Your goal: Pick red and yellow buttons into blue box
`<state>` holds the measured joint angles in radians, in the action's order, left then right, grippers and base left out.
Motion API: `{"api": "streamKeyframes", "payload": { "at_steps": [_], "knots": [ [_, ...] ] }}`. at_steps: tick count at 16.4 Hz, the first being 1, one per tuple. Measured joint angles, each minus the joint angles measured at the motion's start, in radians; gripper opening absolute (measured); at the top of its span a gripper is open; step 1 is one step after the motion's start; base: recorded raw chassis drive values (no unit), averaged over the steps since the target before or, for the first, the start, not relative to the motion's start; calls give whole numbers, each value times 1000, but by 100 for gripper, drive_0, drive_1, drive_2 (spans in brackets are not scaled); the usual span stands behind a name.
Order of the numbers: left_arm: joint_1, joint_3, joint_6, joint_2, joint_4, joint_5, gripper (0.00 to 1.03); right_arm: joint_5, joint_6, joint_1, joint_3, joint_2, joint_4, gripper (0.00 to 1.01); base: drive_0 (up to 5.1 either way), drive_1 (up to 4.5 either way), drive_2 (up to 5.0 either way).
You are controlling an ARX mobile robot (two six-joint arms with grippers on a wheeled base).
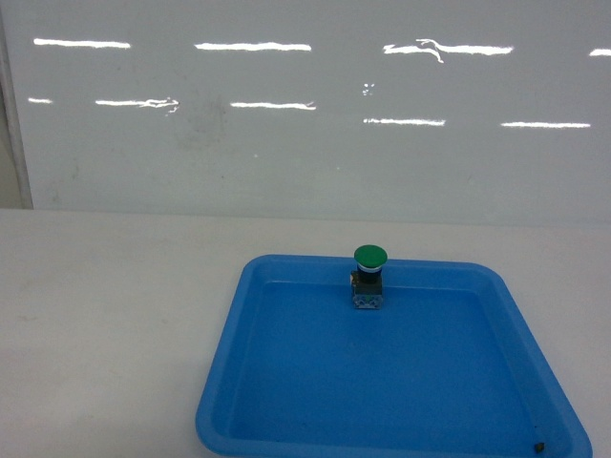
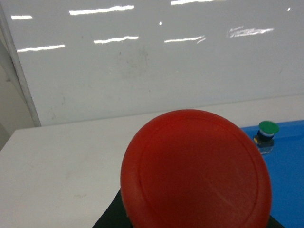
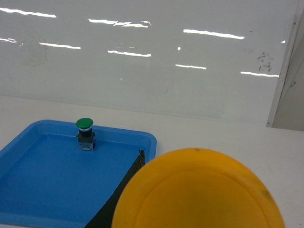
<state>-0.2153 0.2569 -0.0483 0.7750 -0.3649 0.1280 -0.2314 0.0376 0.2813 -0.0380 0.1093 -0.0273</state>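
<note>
The red button [image 2: 197, 171] fills the lower part of the left wrist view, its round cap facing the camera above the white table. My left gripper [image 2: 194, 213] is shut on it; only a dark finger [image 2: 111, 221] shows beside the cap. In the right wrist view the yellow button [image 3: 199, 194] sits just as close, with my right gripper [image 3: 197, 204] shut on it. One black finger [image 3: 135, 166] shows to its left, over the tray's edge. The blue tray is in view. Neither arm shows clearly in the head view.
A shallow blue tray [image 1: 286, 382] [image 3: 38, 180] [image 2: 289, 161] lies on the white table [image 1: 105, 315] with a green-capped switch [image 1: 368, 277] [image 3: 85, 133] [image 2: 267, 130] standing near its far rim. A glossy white wall [image 1: 305, 143] closes the table's far side.
</note>
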Motion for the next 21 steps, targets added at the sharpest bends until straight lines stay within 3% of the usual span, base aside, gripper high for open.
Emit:
{"api": "streamKeyframes", "payload": {
  "at_steps": [5,10,21],
  "knots": [
    [-8,0,17,-47,26,3,24,0,0,0,0,0,0,27,0,0,0],
    [-8,0,18,-50,21,3,24,0,0,0,0,0,0,27,0,-417,417],
    [-8,0,18,-53,21,6,24,0,0,0,1,0,-1,27,435,-413,-16]
  ]
}}
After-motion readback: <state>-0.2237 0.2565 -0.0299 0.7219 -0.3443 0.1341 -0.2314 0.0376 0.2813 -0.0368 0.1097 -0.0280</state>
